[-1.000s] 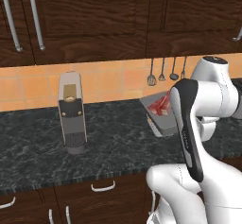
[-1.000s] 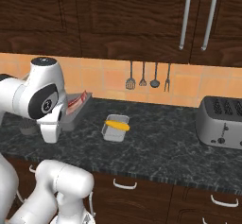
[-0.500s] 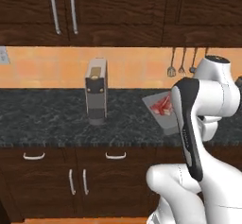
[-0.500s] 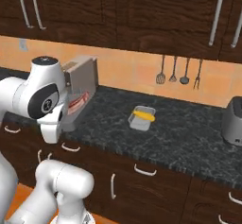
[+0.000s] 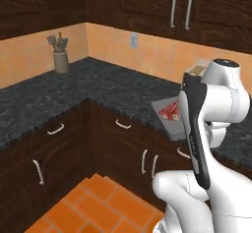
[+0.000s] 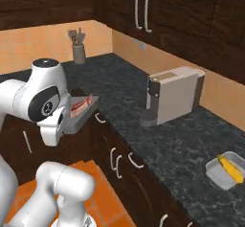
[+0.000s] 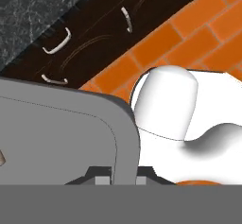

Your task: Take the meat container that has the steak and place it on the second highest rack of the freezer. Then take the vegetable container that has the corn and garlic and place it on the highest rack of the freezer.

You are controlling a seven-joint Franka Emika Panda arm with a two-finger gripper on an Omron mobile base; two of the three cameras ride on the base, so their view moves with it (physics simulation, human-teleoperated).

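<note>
The meat container [image 6: 85, 114], a grey tray, hangs level in front of the counter's drawers with the red steak [image 6: 81, 105] lying in it. My gripper [image 7: 124, 176] is shut on its rim, seen close up as a grey wall [image 7: 124, 138] between the fingertips. From the left, the same meat container [image 5: 166, 117] and steak [image 5: 170, 112] peek out behind my arm. The vegetable container [image 6: 225, 170] with the yellow corn [image 6: 230, 169] sits far right on the counter; garlic cannot be made out. The freezer and its racks are out of view.
A grey coffee machine [image 6: 172, 96] stands on the dark stone counter [image 6: 191, 144]. A utensil holder [image 5: 60, 59] sits in the corner. Dark lower cabinets [image 5: 123, 143] line both walls, and orange floor tiles [image 5: 93, 210] lie below me.
The whole picture has swung, so the base has turned and the counter corner has come into view. The meat container stays in the shut gripper, held as before.
</note>
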